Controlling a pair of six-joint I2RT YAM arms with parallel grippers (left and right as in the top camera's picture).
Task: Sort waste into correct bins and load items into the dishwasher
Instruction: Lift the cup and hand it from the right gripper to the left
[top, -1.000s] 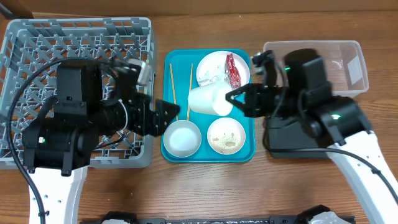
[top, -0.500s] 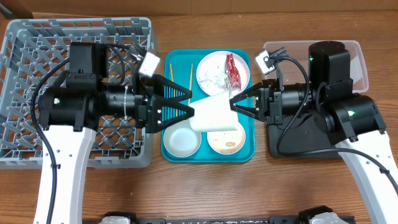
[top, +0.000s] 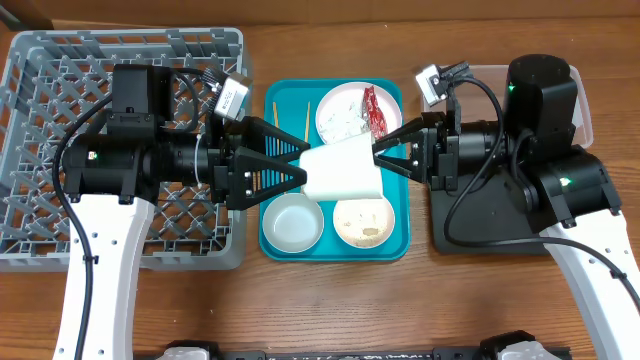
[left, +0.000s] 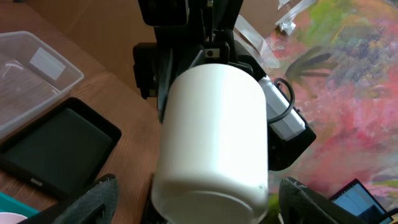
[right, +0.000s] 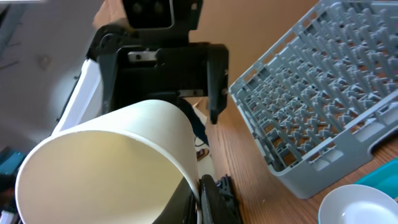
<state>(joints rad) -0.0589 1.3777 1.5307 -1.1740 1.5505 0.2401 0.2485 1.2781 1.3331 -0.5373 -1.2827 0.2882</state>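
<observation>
Handover position above the teal serving tray (top: 278, 96). The small white cup (top: 342, 172) lies on its side in the air over the tray, its base toward the left arm and its open mouth toward the right arm. The right tool (top: 378, 160) is closed on the cup at its rim, and the right wrist view looks straight into the mouth. The left tool (top: 300, 167) stands wide, 1 finger on each side of the cup's base end; the left wrist view shows both fingertips (left: 93, 199) clear of the cup wall. On the tray rest 2 wooden chopsticks (top: 276, 125), a white plate (top: 335, 100) carrying the red-and-silver wrapper (top: 373, 112) and white tissue (top: 345, 122), a round bowl (top: 292, 222), and a second plate with pale food scraps (top: 363, 222). The grey dish rack (top: 60, 60) sits on the bench (top: 300, 310) left of the tray; the clear tub (top: 585, 100) and the black tray (top: 470, 230) lie to its right.
</observation>
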